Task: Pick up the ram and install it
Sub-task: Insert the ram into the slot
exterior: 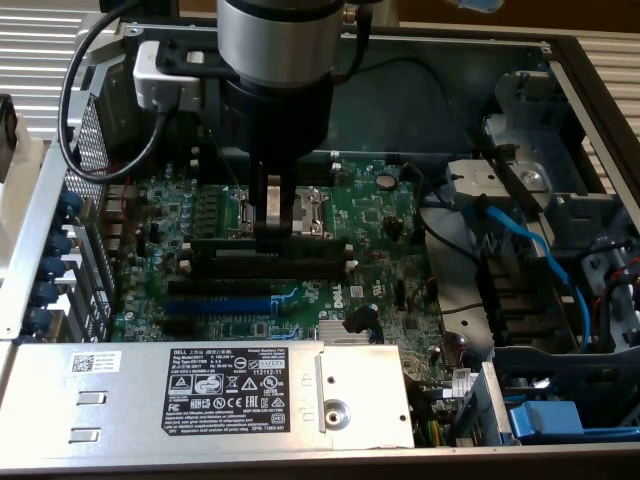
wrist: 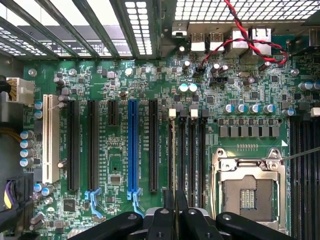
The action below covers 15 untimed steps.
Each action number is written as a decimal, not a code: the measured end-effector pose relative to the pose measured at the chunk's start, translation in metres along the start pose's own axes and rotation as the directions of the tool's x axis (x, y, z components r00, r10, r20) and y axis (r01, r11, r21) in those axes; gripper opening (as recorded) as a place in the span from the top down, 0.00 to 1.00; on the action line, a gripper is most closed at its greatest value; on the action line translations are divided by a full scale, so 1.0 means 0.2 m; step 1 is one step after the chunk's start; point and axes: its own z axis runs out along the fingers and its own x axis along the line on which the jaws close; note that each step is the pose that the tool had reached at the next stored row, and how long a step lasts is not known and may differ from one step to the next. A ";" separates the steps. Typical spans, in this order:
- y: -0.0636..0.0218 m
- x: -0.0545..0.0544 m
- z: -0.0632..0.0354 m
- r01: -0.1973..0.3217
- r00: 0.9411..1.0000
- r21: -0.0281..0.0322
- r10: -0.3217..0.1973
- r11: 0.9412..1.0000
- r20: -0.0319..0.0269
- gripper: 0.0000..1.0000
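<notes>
Over the motherboard [exterior: 370, 215], the jaws of the gripper [exterior: 272, 232] clamp the ram [exterior: 270, 243] edge-down on a black slot; the power supply [exterior: 200, 395] label reads DELL.

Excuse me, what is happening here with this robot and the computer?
A robot arm reaches into an open computer case, and its gripper is low over the green motherboard. Between its fingers it holds the ram, which lies along the black memory slots beside the processor socket. Whether the ram is fully seated cannot be seen.
</notes>
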 end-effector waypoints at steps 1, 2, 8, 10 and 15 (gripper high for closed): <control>0.000 0.00 0.002 0.000 1.000 0.000 0.000 1.000 0.000 0.87; 0.000 0.00 0.003 0.000 1.000 0.000 0.000 1.000 0.000 0.87; -0.001 0.00 0.006 0.000 1.000 -0.001 0.000 1.000 0.000 0.87; -0.002 0.00 0.009 0.000 1.000 -0.001 0.000 1.000 0.000 0.87; -0.002 0.00 0.016 0.000 1.000 -0.001 0.000 1.000 -0.001 0.87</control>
